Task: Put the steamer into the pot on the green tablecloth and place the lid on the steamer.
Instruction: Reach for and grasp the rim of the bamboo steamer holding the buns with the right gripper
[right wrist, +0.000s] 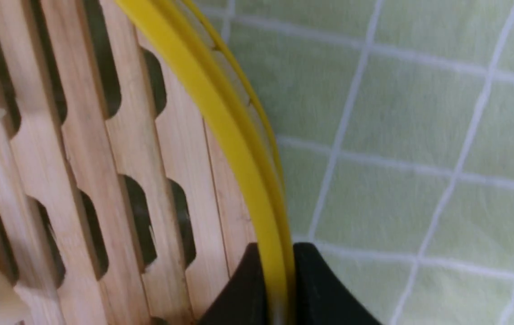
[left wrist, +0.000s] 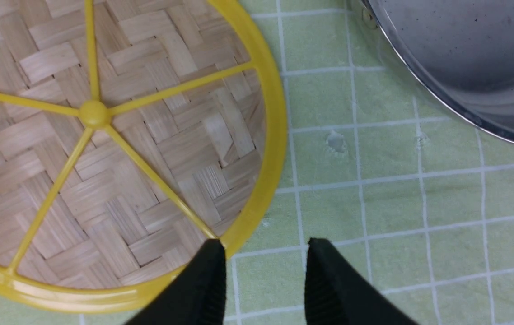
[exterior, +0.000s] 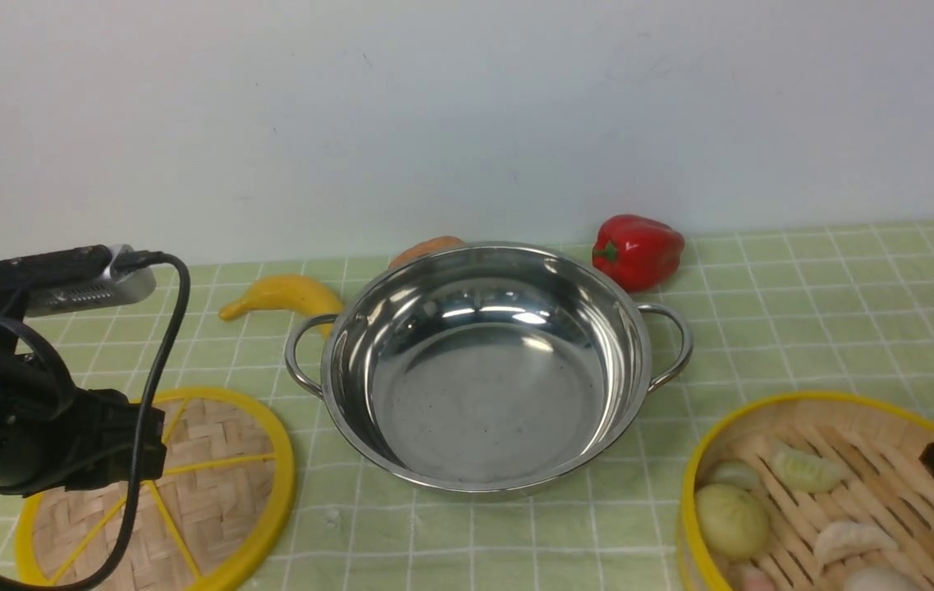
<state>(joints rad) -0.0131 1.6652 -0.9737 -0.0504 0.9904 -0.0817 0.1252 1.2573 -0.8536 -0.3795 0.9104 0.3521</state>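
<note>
Steamer [exterior: 762,408], holding dumplings [exterior: 808,469], sits on the green tablecloth [exterior: 803,312] to the right of the pot [exterior: 483,386]. The right gripper [right wrist: 276,253] pinches its yellow rim. The lid [left wrist: 117,149] lies flat to the left of the pot. The left gripper [left wrist: 264,253], jaws spread, is at the lid's edge and holds nothing.

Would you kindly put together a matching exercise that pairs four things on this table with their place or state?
Things:
1. steamer
2. lid
3. pot
4. red pepper

Places or states:
A. empty, in the middle of the green tablecloth
B. yellow rim pinched by the right gripper
C. flat on the cloth, with the open left gripper at its edge
D. behind the pot, toward the robot's right

Pairs: 1-B, 2-C, 3-A, 4-D
</note>
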